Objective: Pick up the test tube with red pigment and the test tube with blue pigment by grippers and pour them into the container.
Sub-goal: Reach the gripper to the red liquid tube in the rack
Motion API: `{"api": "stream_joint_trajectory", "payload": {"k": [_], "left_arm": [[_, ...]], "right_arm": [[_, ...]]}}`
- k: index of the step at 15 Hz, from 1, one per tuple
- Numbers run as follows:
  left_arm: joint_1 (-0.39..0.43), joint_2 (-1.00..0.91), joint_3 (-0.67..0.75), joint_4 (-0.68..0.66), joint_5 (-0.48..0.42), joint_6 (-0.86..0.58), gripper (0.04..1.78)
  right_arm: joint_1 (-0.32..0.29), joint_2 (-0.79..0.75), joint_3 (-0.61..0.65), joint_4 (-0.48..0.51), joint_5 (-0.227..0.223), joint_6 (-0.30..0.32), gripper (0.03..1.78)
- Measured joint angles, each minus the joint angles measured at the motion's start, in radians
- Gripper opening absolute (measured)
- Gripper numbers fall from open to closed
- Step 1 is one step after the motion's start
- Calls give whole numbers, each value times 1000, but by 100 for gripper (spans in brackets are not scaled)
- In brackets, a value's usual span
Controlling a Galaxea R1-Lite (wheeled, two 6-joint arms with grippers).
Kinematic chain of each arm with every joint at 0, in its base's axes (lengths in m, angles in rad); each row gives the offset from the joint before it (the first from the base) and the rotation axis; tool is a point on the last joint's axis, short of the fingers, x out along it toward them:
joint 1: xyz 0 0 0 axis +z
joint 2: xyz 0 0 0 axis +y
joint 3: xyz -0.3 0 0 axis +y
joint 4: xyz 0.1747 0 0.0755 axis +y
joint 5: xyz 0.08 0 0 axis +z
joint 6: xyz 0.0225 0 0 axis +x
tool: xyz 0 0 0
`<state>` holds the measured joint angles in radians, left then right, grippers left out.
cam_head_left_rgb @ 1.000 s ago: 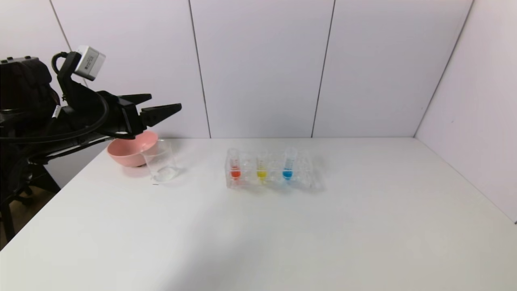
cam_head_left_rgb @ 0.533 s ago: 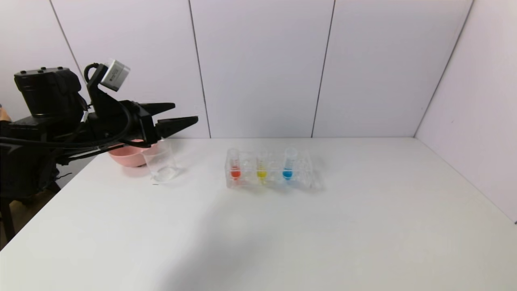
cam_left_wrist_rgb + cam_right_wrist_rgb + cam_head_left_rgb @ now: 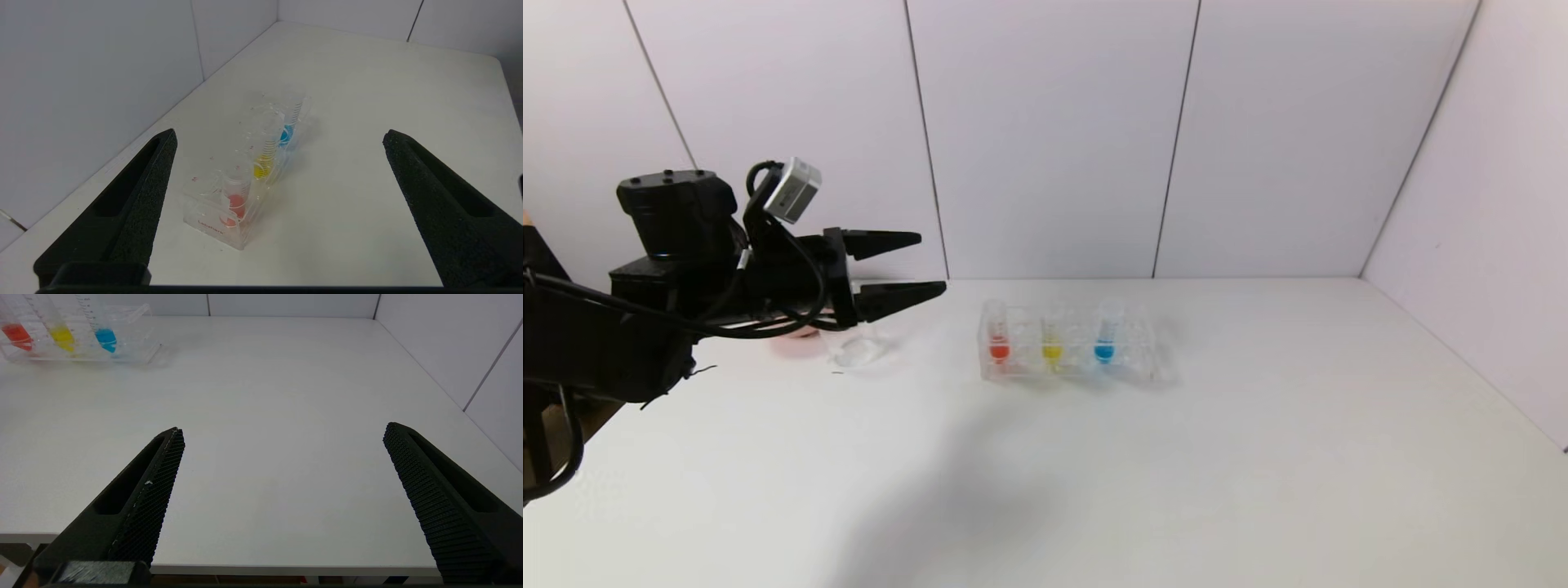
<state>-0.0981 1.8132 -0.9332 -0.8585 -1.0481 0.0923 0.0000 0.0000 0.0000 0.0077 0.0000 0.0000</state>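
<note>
left pincer (image 3: pixel 923 263): spread, foam-like pads | rack (image 3: pixel 1068 347): clear plastic

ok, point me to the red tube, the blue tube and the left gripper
red tube (image 3: pixel 998 351), head view, on the orange-red liquid at its bottom.
blue tube (image 3: pixel 1104 352), head view, on the blue liquid at its bottom.
left gripper (image 3: pixel 931 264), head view, midway between its open fingertips.

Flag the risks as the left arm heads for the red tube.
1. The left gripper is open and empty, with the container and pink bowl partly hidden under it; a low pass could knock them.
2. The test tube with red pigment stands close beside the yellow tube in the rack, so wide jaws may catch both.
3. The right gripper waits open near the table edge, out of the head view.
</note>
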Motion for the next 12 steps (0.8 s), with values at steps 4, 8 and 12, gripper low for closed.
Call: {"api": "stream_joint_trajectory", "payload": {"k": [4,8,12], "left_arm": [[0,42,-26,-2,-90,1,176],[-11,108,-58,-49,-114,0,176],[-38,172,-91,-75,-99,-5,176]], "right_arm": [[0,0,0,0,0,0,178],[0,0,0,0,0,0,177],[0,0,0,0,0,0,177]]}}
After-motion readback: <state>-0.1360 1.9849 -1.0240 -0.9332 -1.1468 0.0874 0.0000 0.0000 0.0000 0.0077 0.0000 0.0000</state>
